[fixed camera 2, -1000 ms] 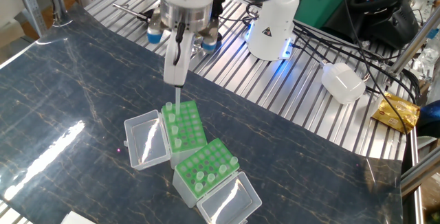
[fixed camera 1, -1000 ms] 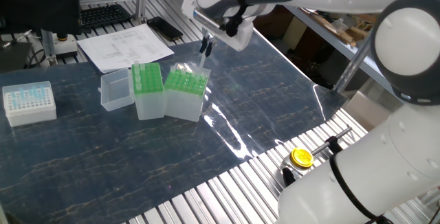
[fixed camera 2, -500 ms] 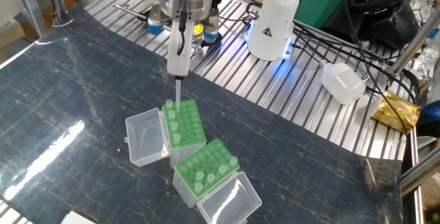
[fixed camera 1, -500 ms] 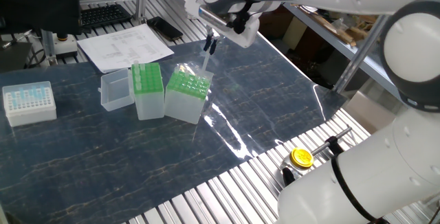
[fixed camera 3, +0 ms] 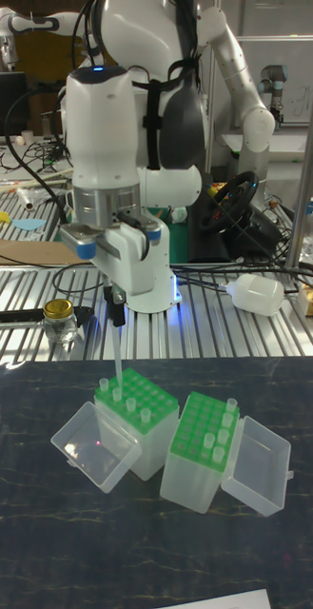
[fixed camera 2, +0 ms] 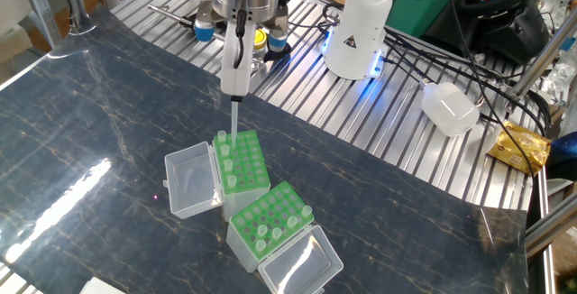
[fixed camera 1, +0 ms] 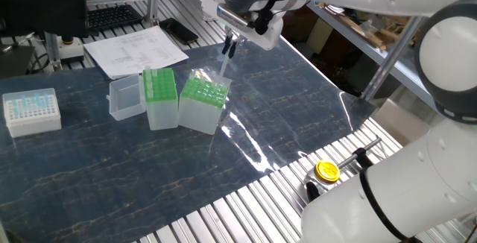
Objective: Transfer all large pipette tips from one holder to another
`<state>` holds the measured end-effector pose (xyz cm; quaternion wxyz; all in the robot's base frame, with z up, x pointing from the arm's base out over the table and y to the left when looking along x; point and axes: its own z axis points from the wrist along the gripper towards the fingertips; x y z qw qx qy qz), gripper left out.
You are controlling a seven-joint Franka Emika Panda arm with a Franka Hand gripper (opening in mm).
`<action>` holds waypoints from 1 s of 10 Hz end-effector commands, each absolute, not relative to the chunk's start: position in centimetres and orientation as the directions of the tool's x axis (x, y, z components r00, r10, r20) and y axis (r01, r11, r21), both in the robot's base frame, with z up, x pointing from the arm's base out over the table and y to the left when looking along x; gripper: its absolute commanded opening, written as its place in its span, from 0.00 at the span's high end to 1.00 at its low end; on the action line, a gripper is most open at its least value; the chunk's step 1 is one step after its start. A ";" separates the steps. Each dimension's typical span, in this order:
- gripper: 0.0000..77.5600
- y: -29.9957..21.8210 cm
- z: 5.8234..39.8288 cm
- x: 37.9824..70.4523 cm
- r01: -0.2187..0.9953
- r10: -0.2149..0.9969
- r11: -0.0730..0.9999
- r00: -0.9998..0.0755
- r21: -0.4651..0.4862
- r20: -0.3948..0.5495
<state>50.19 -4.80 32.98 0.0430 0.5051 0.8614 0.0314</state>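
Gripper: We see the gripper clamped on one of the large pipette tips, holding it by its wide top end.
Tip: It hangs straight up and down, thin point at the bottom.
Right under the gripper: The point is just over the back edge of the wider holder. We cannot tell if it touches the green top or is a little above it.
Other tips: A few stand in both boxes.
Where we go next: We think the tip must go to the narrower, taller holder. It sits below the gripper and off to one side, touching the wider one.
What counts: The tip has to stay upright and come straight down into a free hole.
Table: Both boxes stand on the dark table, lids open.
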 end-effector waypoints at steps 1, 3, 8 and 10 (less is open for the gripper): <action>0.99 -4.2 35.2 50.4 0.880 0.884 0.467 -0.466 0.087 -0.033; 0.99 -4.3 35.4 50.5 0.881 0.886 0.464 -0.463 0.087 -0.041; 0.99 -3.7 36.9 50.3 0.895 0.899 0.438 -0.438 0.091 -0.023; 0.99 -3.3 36.9 50.4 0.906 0.912 0.410 -0.411 0.102 -0.013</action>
